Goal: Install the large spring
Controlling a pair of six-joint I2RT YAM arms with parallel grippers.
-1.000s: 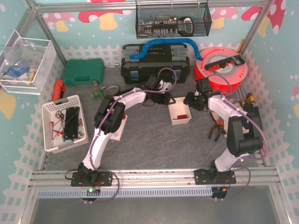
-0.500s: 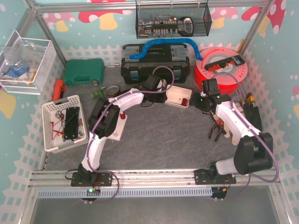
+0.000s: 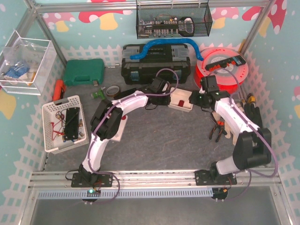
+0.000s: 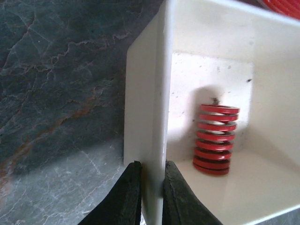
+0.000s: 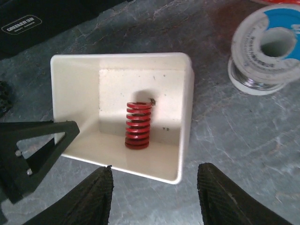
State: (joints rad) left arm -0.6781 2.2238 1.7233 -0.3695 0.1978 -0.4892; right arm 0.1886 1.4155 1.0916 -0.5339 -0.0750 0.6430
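The white bin [image 3: 186, 97] has travelled up the table [image 3: 154, 140] from its middle toward the back since a second ago. The left gripper [image 3: 165, 98], loose back then, has now clamped onto it, and the right arm has swung out and back to sit in front of the red cable reel [image 3: 229, 77].

The dark stone-patterned table carries the black toolbox [image 3: 154, 65] along its far edge, with the red reel just to the right of it. Both arms reach in toward the bin from either side, the left from the left and the right from the right.

The left wrist view shows the grip. The left gripper [image 4: 151, 165] has its two black fingers pinched tight on the bin's thin side wall [image 4: 144, 108], one finger outside and one inside.

In the right wrist view the right gripper [image 5: 156, 168] hangs just off the bin's near rim [image 5: 140, 171] with its jaws held apart, and neither finger touches anything. A solder spool [image 5: 262, 47] lies on the table beside the bin, off to the right.

The red spring [image 5: 138, 125] is inside the bin, its coils resting against the inner floor, and it is clear of both grippers. It shows again in the left wrist view [image 4: 214, 139], tucked toward the middle of the near wall.
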